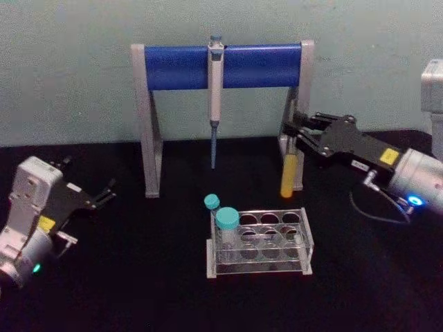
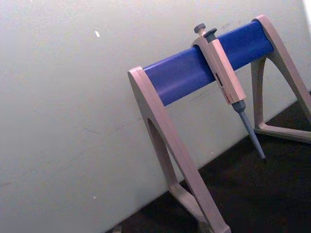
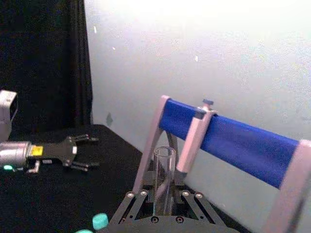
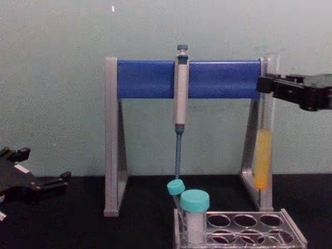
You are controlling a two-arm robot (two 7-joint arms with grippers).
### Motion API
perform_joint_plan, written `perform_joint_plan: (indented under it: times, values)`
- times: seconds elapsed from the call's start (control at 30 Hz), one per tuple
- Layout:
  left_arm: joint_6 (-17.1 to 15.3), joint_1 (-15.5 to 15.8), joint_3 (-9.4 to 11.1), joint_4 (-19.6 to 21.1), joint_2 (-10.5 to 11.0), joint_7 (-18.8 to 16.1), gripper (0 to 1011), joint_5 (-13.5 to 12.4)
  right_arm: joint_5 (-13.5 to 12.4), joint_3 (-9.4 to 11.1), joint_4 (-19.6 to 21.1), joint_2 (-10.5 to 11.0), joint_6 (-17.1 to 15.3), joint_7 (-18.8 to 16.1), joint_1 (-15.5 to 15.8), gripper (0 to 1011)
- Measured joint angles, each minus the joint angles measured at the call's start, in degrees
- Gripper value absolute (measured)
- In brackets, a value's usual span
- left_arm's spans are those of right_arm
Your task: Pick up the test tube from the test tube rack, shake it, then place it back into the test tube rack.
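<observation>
The right gripper (image 1: 296, 135) is closed on the upper part of the test tube (image 1: 288, 176) and holds it upright in the air, behind the test tube rack (image 1: 306, 243). The left gripper (image 1: 104, 194) rests at the left side, its fingers apart

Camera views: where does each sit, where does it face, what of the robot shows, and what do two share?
Head: high, looking down on the table; left gripper open, right gripper holding the tube.
Chest: low, looking across at the stand; a gripper at each side edge.
Left wrist: faces stand and pipette.
Right wrist: looks over its own gripper and the tube; left gripper farther off.
Shared: stand and pipette.
</observation>
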State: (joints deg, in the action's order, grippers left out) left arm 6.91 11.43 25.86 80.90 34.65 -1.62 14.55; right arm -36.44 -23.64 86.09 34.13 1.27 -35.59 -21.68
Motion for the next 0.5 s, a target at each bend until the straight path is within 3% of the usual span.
perform_joint_plan:
  times: [0.2, 0.5]
  values:
    - [0.0, 0.0, 0.0, 0.0, 0.0, 0.0, 1001, 0.0, -0.16, -1.24, -1.77, -2.3, 0.41, -1.7, -1.63, 229]
    - [0.0, 0.0, 0.0, 0.0, 0.0, 0.0, 1001, 0.0, -1.99, -2.29, -2.06, -2.63, 0.43, -4.56, -1.79, 229]
